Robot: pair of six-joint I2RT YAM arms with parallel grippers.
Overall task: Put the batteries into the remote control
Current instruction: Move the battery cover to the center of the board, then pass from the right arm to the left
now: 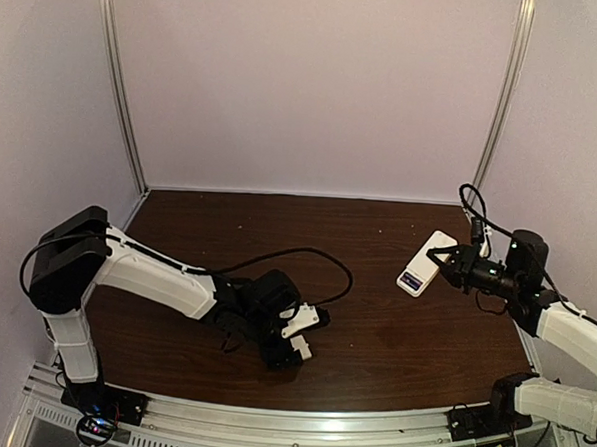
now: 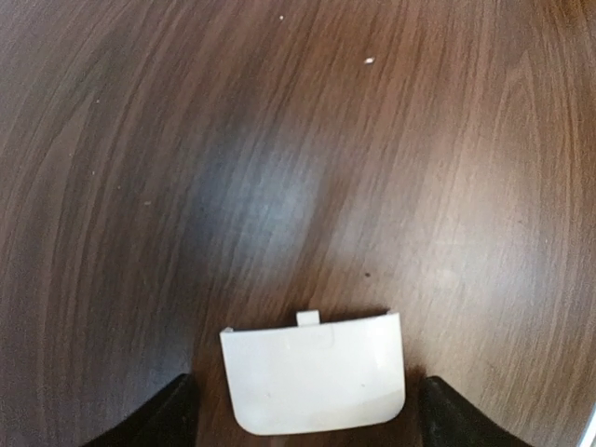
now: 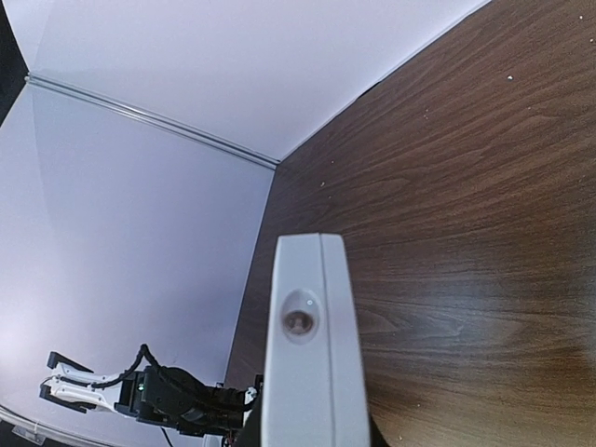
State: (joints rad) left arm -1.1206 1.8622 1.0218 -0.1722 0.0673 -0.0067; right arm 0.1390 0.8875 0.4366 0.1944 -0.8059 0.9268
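Observation:
The remote control (image 1: 428, 261) is a slim white bar held over the right side of the table, with my right gripper (image 1: 437, 255) shut on its far end. In the right wrist view I see the remote (image 3: 312, 354) end-on, with its small round lens facing me. The batteries (image 1: 411, 281) show as a purple-blue patch at the remote's near end. My left gripper (image 1: 308, 336) sits low over the table at front centre. Its dark fingers (image 2: 168, 417) stand open either side of a small white cover piece (image 2: 317, 372) that lies flat, not touching either finger.
A black cable (image 1: 307, 254) loops over the dark wooden table (image 1: 279, 222) behind the left arm. White walls close in the back and both sides. A metal rail (image 1: 298, 419) runs along the near edge by the arm bases.

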